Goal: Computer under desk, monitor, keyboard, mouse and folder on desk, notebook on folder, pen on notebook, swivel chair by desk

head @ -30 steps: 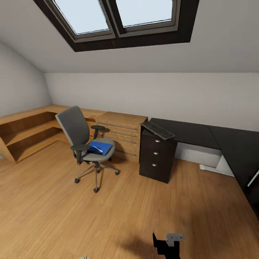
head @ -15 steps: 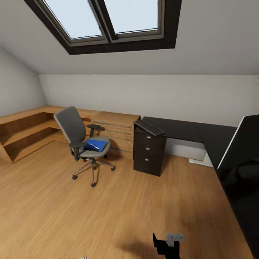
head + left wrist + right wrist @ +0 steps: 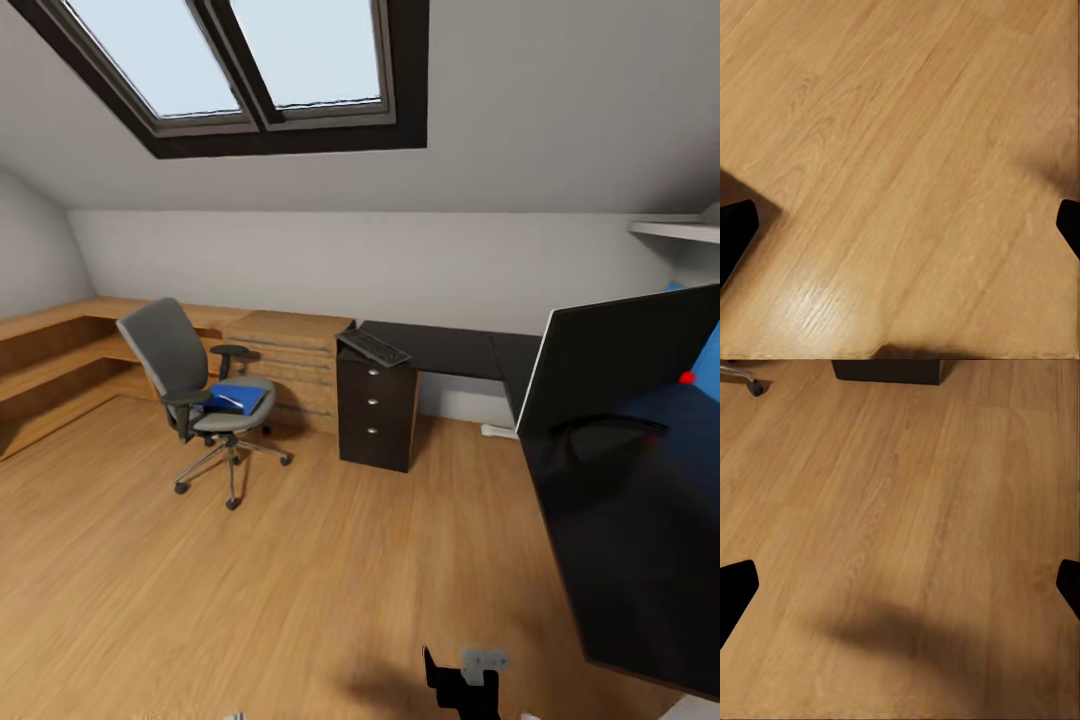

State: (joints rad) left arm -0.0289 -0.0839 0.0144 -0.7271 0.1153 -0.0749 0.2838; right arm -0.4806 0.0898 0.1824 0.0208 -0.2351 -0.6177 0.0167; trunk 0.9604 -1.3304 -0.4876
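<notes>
The grey swivel chair stands on the wood floor left of the black desk. The blue folder lies on its seat, with a pale mark on it too small to name. The keyboard rests askew on the desk's left end, above the drawers. The black monitor looms close at the right, its red dot lit. My left gripper and right gripper are open over bare floor. Mouse, notebook, pen and computer are out of view.
A light wooden chest stands between chair and desk, with low wooden shelves along the left wall. A skylight sits in the sloped ceiling. A white shelf hangs at the upper right. Open floor lies ahead.
The whole head view has swung right and drawn back: chair, chest and desk slid left and look smaller, while the monitor came into view at the right and grew large.
</notes>
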